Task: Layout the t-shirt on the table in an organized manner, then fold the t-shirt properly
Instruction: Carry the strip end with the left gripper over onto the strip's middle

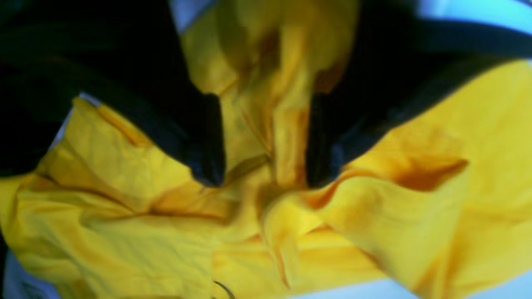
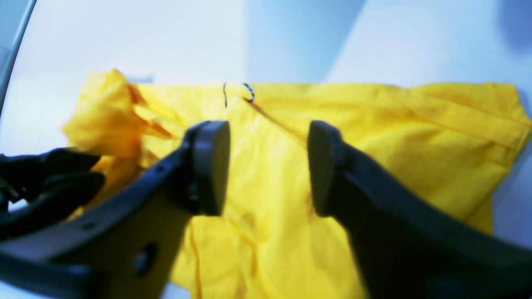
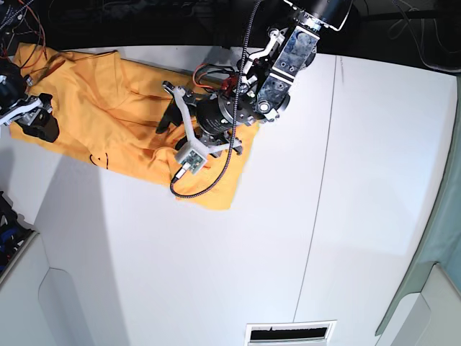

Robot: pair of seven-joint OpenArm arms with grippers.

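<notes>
The orange-yellow t-shirt (image 3: 122,115) lies crumpled on the far left part of the white table (image 3: 324,231). A bit of its black lettering (image 3: 99,158) shows near its front edge. My left gripper (image 3: 167,108) is above the shirt's right half. In the left wrist view its jaws (image 1: 266,162) stand apart, with a raised ridge of t-shirt (image 1: 286,137) between them. My right gripper (image 2: 268,166) is open and empty well above the t-shirt (image 2: 374,137), at the shirt's left end in the base view (image 3: 36,119).
A thin dark seam (image 3: 325,166) runs across the table right of the shirt. A slotted vent (image 3: 288,333) sits at the front edge. A cable (image 3: 216,173) from the left arm loops over the shirt's lower right corner. Another dark arm part (image 2: 41,182) shows at the right wrist view's left.
</notes>
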